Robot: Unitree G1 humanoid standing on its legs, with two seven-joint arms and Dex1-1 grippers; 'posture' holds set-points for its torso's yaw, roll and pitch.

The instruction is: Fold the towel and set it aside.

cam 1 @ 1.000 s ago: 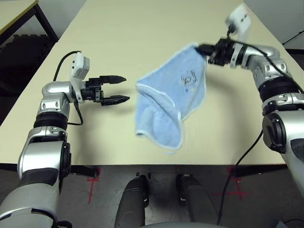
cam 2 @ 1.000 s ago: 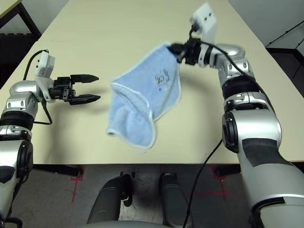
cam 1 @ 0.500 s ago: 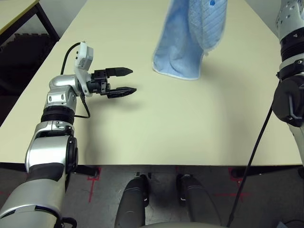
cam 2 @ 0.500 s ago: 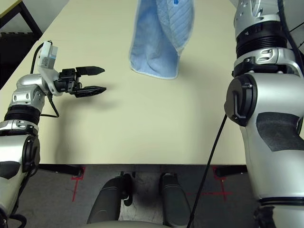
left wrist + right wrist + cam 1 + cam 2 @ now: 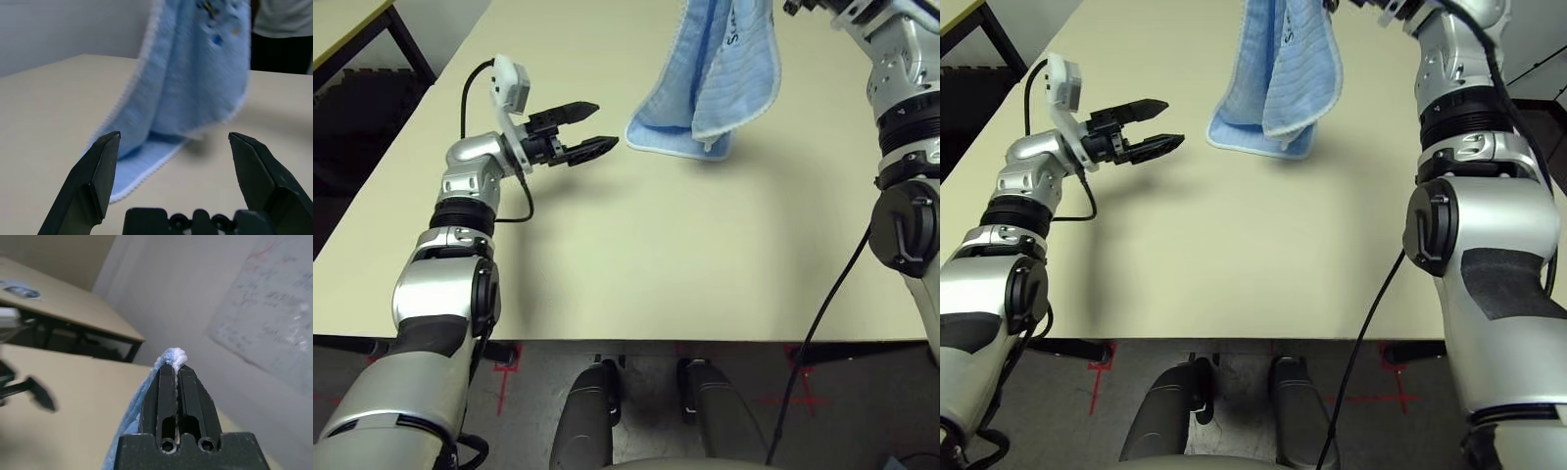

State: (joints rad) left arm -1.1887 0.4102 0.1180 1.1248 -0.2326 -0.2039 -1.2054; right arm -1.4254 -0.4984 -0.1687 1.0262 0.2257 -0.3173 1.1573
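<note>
1. Two claws: right claw (image 5: 174, 374) pinches the towel (image 5: 715, 88) corner, closed.
2. Towel hangs; its lower edge rests on the surface (image 5: 636, 245).
3. Left claw (image 5: 592, 127) open, beside towel, apart.

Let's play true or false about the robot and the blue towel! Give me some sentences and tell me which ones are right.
1. The right gripper pinches the towel at its top. True.
2. The towel lies flat and folded on the table. False: it hangs, only its lower edge touching the table.
3. The left gripper is open. True.
4. The left gripper is holding the towel. False: it is beside the towel, holding nothing.
</note>
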